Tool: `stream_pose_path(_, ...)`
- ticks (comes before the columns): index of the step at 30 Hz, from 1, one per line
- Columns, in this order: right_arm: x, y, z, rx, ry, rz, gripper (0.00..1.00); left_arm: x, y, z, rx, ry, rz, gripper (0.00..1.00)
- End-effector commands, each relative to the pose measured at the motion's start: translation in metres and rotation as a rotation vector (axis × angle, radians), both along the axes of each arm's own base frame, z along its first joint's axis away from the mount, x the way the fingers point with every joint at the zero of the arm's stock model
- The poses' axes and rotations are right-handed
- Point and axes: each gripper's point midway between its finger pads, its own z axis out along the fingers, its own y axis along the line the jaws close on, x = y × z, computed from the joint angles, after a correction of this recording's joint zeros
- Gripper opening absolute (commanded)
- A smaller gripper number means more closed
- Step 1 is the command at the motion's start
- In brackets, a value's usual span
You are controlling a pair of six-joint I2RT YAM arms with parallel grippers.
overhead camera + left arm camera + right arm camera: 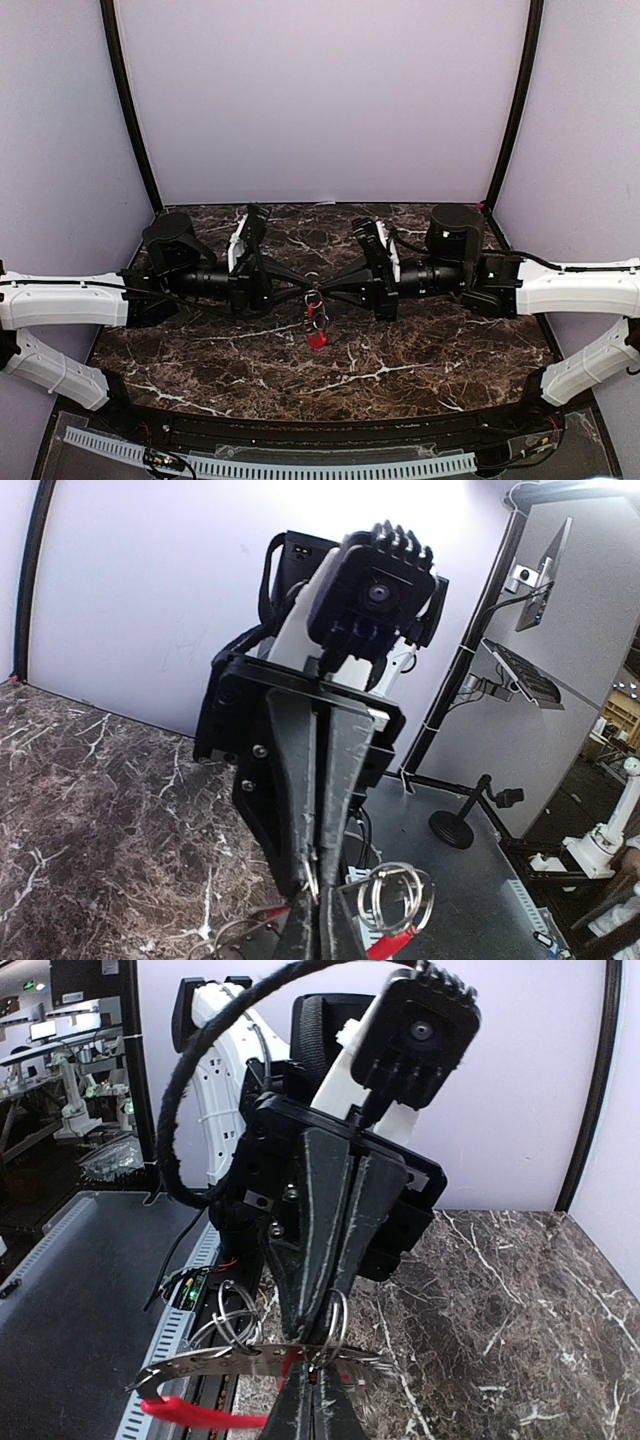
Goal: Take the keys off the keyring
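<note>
Keyring (pixel 313 296) between left end effector (pixel 303 287), right end effector (pixel 323 287), key (pixel 317 340) beneath

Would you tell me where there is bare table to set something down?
Free: near strip of table either side of the hanging key, and along the back wall. Crowded centre: left gripper and right gripper meet at the keyring.

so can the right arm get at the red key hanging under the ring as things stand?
Probably not. The right gripper is shut on the keyring, tip to tip with the left gripper; the key hangs free below both, so it would have to let go first.
</note>
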Motion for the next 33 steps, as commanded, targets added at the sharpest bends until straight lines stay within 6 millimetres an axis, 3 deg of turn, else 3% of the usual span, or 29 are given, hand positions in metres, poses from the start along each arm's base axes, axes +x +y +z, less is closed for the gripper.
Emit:
stream_pose_path(1,-0.004,0.002,0.000,0.008,-0.007,0.011,0.01,-0.004,0.004,0.023,-0.079,-0.048,-0.006,0.00)
stream_pose_path(12,-0.005,0.009,-0.003,0.032,-0.008,-0.052,0.00,0.010,0.002,0.017,-0.079,-0.009,0.069,0.00)
stream_pose_path(26,0.006,0.034,-0.006,0.045,-0.004,-0.232,0.00,0.030,0.007,0.006,-0.097,0.051,0.192,0.00)
stream_pose_path(29,0.003,0.034,-0.006,0.045,0.004,-0.221,0.08,0.029,0.009,0.006,-0.109,0.051,0.200,0.00)
stream_pose_path(33,0.007,0.020,-0.008,0.049,-0.001,-0.268,0.19,0.024,0.012,0.008,-0.122,0.037,0.183,0.00)
